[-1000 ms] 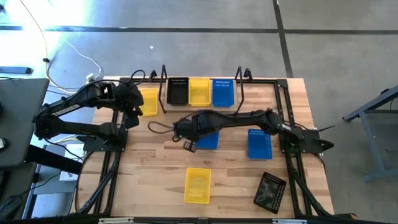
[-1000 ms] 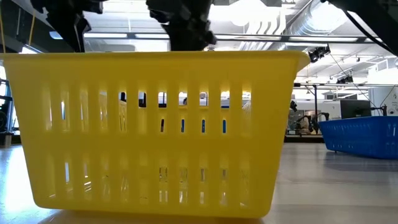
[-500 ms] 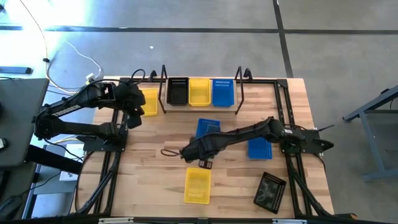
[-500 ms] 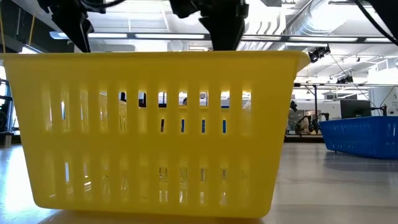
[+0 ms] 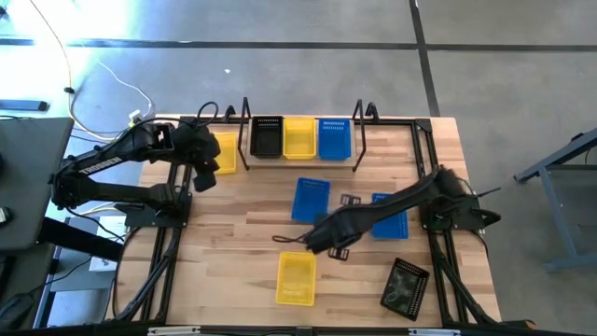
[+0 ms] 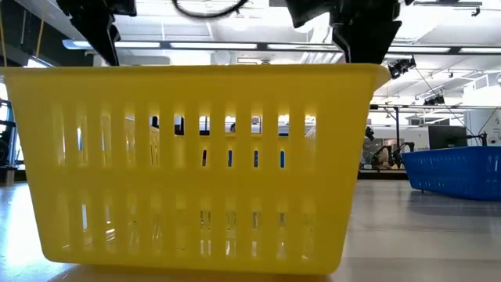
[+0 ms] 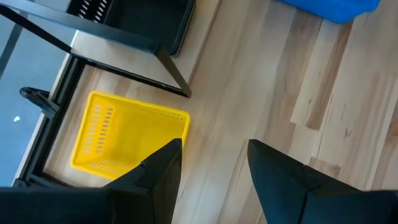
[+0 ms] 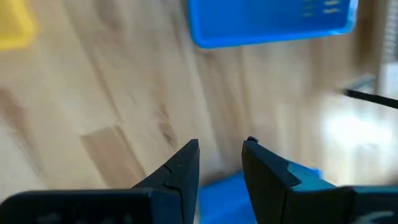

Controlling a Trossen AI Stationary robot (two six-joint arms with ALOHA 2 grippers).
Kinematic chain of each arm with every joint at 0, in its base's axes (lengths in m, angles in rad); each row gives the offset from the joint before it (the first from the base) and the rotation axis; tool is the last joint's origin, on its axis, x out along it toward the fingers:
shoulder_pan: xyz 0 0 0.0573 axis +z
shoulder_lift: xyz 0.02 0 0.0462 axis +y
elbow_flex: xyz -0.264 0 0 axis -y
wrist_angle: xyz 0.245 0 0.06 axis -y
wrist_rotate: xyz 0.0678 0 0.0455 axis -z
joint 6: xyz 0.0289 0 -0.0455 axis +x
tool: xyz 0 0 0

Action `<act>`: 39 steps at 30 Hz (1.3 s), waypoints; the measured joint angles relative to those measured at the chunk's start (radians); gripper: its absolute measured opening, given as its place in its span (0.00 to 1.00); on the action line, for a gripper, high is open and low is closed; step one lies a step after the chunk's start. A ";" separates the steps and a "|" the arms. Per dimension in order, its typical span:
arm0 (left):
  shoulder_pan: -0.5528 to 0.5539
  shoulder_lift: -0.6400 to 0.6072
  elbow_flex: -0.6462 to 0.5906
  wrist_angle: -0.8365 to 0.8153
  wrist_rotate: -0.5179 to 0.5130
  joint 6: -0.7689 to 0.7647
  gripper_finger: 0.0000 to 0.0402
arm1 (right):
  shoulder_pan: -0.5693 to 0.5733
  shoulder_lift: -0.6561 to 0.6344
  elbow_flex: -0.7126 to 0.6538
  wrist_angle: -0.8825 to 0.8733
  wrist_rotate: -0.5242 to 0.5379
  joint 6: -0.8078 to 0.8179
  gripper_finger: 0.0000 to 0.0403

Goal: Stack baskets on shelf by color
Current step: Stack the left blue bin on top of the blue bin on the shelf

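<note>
Your right gripper (image 5: pixel 338 250) hangs empty, fingers parted, above bare desk just beyond the yellow perforated plastic basket (image 5: pixel 296 277) at the near edge. Your left gripper (image 7: pixel 211 163), fingers partly open and empty, waits beside another yellow basket (image 5: pixel 223 152) outside the wire-framed wooden shelf (image 5: pixel 357 131). Risk: a descent from here could clip the basket's rim and shove it.

No text, label, brand, number or sign can be read in any of the views. Nothing legible is carried by the perforated plastic baskets, the light wooden tabletop or the dark arms, and whatever may be printed on equipment in the room beyond the table is too small to be made out.
</note>
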 joint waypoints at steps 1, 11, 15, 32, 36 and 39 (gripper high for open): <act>0.000 0.000 0.000 0.007 0.000 -0.010 0.43 | 0.000 -0.034 -0.048 0.053 -0.008 -0.002 0.27; 0.000 0.000 0.000 0.029 -0.002 -0.101 0.43 | -0.050 -0.248 -0.416 0.646 -0.070 -0.192 0.27; 0.000 0.000 0.000 0.029 -0.002 -0.147 0.43 | -0.081 -0.250 -0.474 0.789 -0.084 -0.286 0.27; 0.000 0.000 0.000 0.028 -0.002 -0.214 0.43 | -0.194 -0.249 -0.630 1.075 -0.193 -0.436 0.27; 0.000 0.000 0.000 0.028 -0.002 -0.219 0.43 | -0.195 -0.249 -0.656 1.091 -0.196 -0.440 0.27; 0.000 0.000 0.000 0.028 -0.006 -0.221 0.43 | -0.195 -0.249 -0.681 1.133 -0.209 -0.457 0.27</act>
